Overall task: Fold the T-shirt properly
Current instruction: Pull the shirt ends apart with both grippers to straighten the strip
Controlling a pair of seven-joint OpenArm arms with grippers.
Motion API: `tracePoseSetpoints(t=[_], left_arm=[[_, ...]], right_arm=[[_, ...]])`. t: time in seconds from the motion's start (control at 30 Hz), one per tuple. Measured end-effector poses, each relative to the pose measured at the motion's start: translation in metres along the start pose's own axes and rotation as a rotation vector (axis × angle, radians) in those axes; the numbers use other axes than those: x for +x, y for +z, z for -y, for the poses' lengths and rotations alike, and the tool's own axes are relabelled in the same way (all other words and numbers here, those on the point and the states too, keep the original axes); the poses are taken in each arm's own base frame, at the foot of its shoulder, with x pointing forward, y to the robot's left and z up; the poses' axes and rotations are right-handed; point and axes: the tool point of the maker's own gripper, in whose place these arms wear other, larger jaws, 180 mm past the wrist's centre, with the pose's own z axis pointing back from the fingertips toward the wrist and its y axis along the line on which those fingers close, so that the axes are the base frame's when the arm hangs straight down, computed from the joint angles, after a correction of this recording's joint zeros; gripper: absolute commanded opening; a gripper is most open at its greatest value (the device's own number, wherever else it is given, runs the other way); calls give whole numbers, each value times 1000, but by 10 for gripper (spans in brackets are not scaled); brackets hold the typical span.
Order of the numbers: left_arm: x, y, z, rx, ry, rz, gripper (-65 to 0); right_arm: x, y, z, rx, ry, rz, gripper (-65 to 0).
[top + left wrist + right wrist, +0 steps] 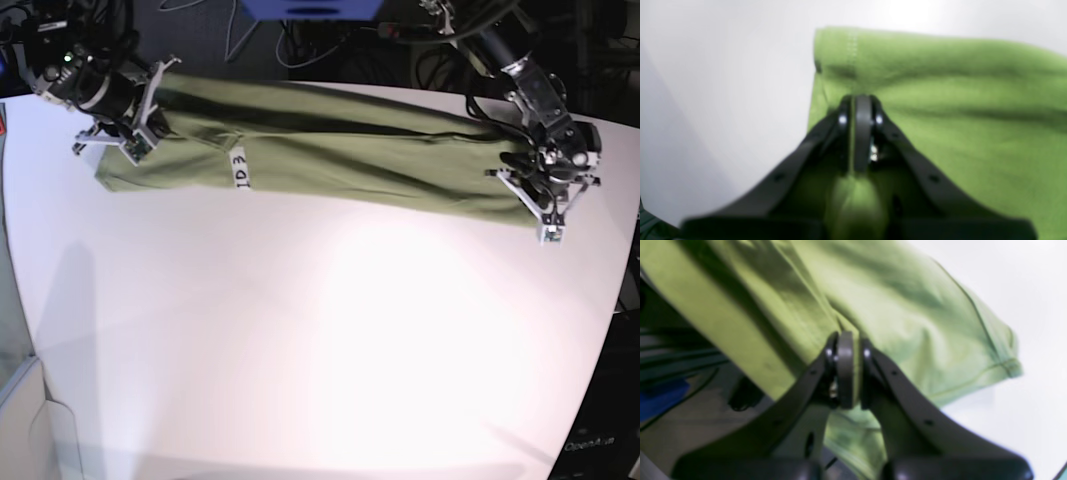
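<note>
The T-shirt (330,160) lay as a long band between the arms; the left gripper (857,110) and the right gripper (846,346) each pinched one end.

T-shirt (330,160) matt green cloth; table (300,340) smooth white; hands black plastic.

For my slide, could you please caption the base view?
Both grippers pinch opposite ends of the T-shirt, stretched across the white table.

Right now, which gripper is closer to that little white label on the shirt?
Right. The right gripper is shut on the T-shirt at its end nearest the white label; the left gripper is shut on the far end, across the table.
</note>
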Motion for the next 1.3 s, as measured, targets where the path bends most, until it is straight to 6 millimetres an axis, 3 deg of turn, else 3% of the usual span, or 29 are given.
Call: tracePoseSetpoints(t=[0.3, 0.37, 0.57, 0.67, 0.8, 1.17, 1.23, 1.3], left_arm=[[0, -1, 1, 2, 6, -2, -632], [0, -1, 1, 2, 6, -2, -632], [0, -1, 1, 2, 6, -1, -632], [0, -1, 1, 2, 6, -2, -632], [-1, -1, 0, 3, 4, -3, -633], [0, -1, 1, 1, 6, -1, -633], [-1, -1, 1, 0, 7, -2, -633], [-1, -1, 1, 0, 7, -3, -633]], right_arm=[[-9, 0, -1, 4, -1, -49, -621], [-9, 0, -2, 6, -2, -50, -563], [-19, 1, -3, 5, 0, -97, -276], [-25, 1, -4, 8, 1, -131, -212], [-27, 3, 1, -5, -2, -136, -210], [-39, 28, 54, -165, -70, -149, -213], [-33, 27, 59, -178, -66, -133, -268], [-27, 26, 61, -182, -68, -114, -366]])
